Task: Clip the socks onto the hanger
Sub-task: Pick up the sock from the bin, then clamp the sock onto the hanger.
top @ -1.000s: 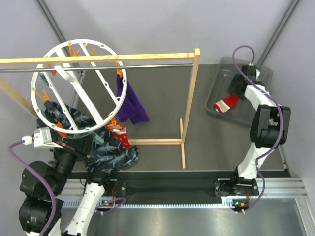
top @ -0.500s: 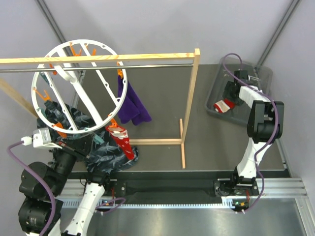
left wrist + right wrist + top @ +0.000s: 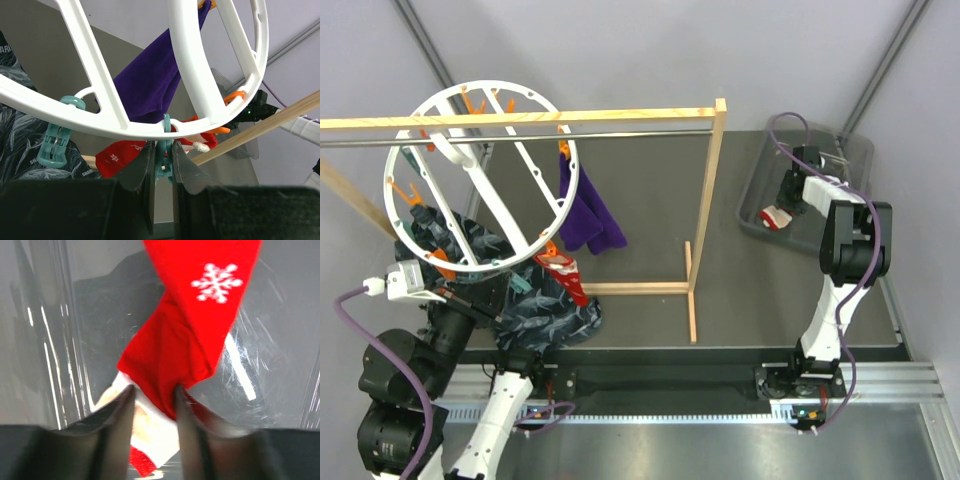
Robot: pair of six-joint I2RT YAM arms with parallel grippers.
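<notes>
Two socks hang from the large round white plastic drying ring (image 3: 483, 84): a plain purple sock (image 3: 585, 215) and a red Christmas sock (image 3: 560, 275). The left gripper (image 3: 161, 155) pinches a teal plastic clip (image 3: 164, 131) on its rim. The right gripper (image 3: 152, 395) is closing on another red snowflake-patterned sock (image 3: 190, 330) inside the clear plastic bin (image 3: 851, 152).

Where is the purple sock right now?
Top view: the purple sock hangs left of centre, clipped at the right rim of the white ring hanger, just below the wooden rack rail.
</notes>
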